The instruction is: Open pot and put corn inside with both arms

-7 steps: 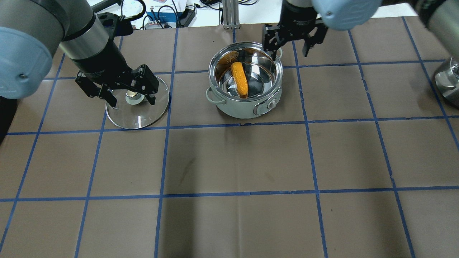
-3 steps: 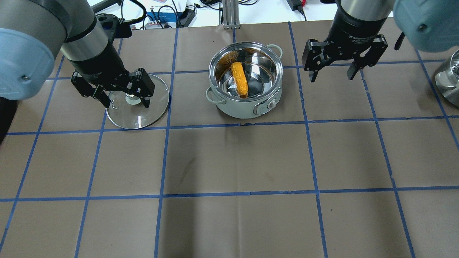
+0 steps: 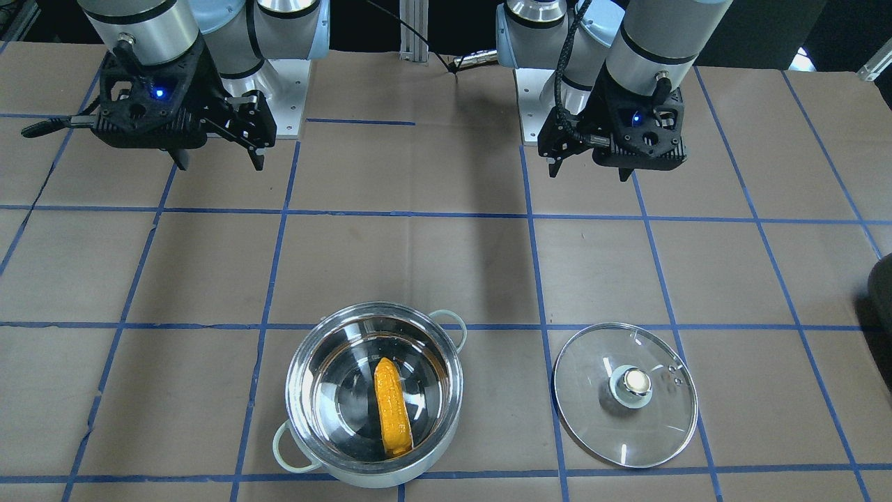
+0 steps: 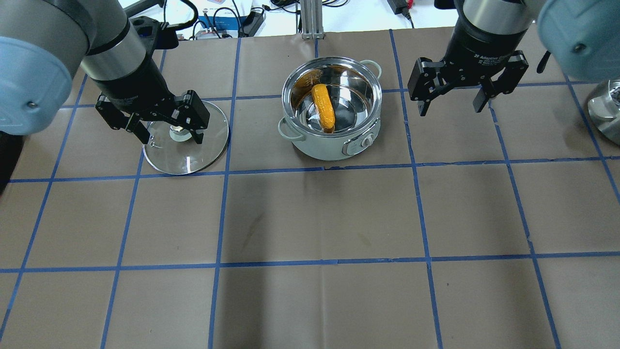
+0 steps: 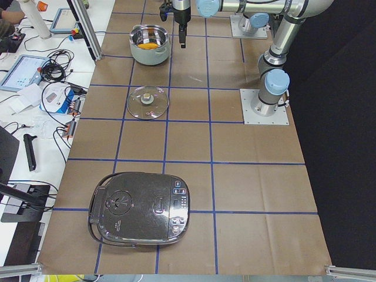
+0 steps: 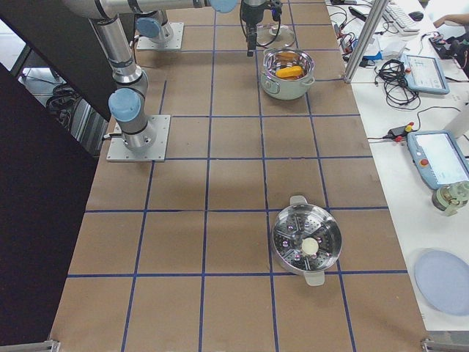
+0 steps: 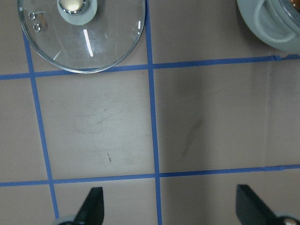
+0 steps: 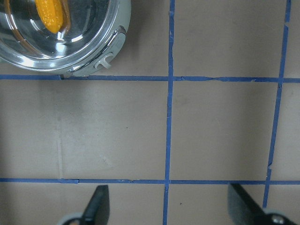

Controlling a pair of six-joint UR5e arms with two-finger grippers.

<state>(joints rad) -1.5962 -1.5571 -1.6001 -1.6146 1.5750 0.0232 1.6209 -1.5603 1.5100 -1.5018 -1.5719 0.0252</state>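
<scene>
The brown gridded bench (image 4: 319, 218) carries everything. Over it hang the left arm (image 4: 111, 53) and the right arm (image 4: 489, 24), both raised clear of the surface.

The pot (image 4: 324, 148) stands uncovered close to the bench edge opposite the robot, about midway along that edge. Its glass lid (image 4: 193, 155) lies flat, knob up, along the same edge. It sits apart from the pot, toward the robot's left end of the bench.

The left pincer (image 4: 172, 140) hovers high above bare bench on the robot's side of the lid with jaws apart, holding nothing. The right pincer (image 4: 450, 110) hangs on the pot's other side, also spread wide and empty, touching neither pot nor bench.

The corn (image 4: 323, 107) lies inside the pot, leaning along the bottom toward the wall.

Judging from this, both parts of the job look done: the pot is open and the corn is in. Nothing seems left except for the arms to move off.
</scene>
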